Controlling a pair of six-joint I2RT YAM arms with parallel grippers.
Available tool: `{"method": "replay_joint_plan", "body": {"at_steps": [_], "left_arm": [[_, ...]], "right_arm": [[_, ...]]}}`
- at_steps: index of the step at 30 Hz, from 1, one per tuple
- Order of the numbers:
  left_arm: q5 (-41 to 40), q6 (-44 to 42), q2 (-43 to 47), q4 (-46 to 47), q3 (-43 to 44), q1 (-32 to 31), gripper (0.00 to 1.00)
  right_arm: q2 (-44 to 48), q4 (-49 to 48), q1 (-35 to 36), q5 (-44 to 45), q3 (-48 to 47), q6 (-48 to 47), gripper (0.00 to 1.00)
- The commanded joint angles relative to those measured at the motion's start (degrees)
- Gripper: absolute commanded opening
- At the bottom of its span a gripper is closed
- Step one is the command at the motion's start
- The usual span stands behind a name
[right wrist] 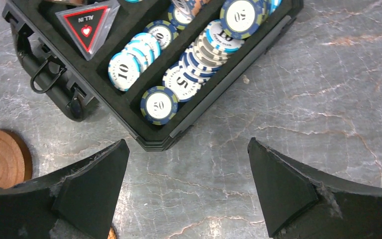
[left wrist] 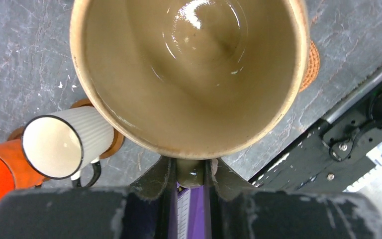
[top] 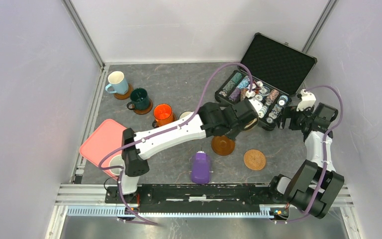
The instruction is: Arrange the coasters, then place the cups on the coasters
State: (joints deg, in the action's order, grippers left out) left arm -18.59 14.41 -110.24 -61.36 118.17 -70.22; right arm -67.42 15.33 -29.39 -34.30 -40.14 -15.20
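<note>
My left gripper [left wrist: 194, 172] is shut on the handle of the beige cup [left wrist: 189, 74], whose open mouth fills the left wrist view. In the top view this gripper [top: 246, 118] reaches to the front of the chip case. A bare dark wood coaster [top: 223, 145] and the lighter patterned coaster [top: 254, 160] lie just in front of it. The light blue cup [top: 117, 82], dark green cup [top: 140, 98], orange cup [top: 163, 113] and white cup [left wrist: 64, 142] each stand on a coaster. My right gripper [right wrist: 186, 191] is open over bare table.
The open black case of poker chips [top: 263, 87] stands at the back right, its corner [right wrist: 154, 139] just beyond my right fingers. A purple device [top: 200, 168] lies near the front middle. A pink tray [top: 99, 142] sits at the left by my left arm's base.
</note>
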Motion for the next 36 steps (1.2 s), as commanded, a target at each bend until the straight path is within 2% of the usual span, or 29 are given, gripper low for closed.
{"method": "replay_joint_plan", "body": {"at_steps": [1,12,17,20,36], "left_arm": [[-7.9,10.2,-1.5,4.9,6.0,-3.9,0.02],[0.9,21.4,-10.3,5.5,3.2,-6.3,0.02],[-1.1,22.8,-14.1,6.1,3.4,-8.7,0.03],[-1.4,23.9,-15.7,6.2,3.5,-8.9,0.06],[1.1,23.7,-21.6,6.3,7.4,-9.7,0.13]], "right_arm": [[2.2,-3.4,-0.9,2.6,0.4,1.7,0.98],[4.7,-5.7,-2.6,8.5,1.9,4.1,0.98],[5.6,-6.5,-3.8,8.7,2.5,5.5,0.98],[5.5,-6.6,-3.9,7.9,2.5,5.6,0.98],[5.5,-6.4,-4.0,6.9,2.3,5.7,0.98]]}}
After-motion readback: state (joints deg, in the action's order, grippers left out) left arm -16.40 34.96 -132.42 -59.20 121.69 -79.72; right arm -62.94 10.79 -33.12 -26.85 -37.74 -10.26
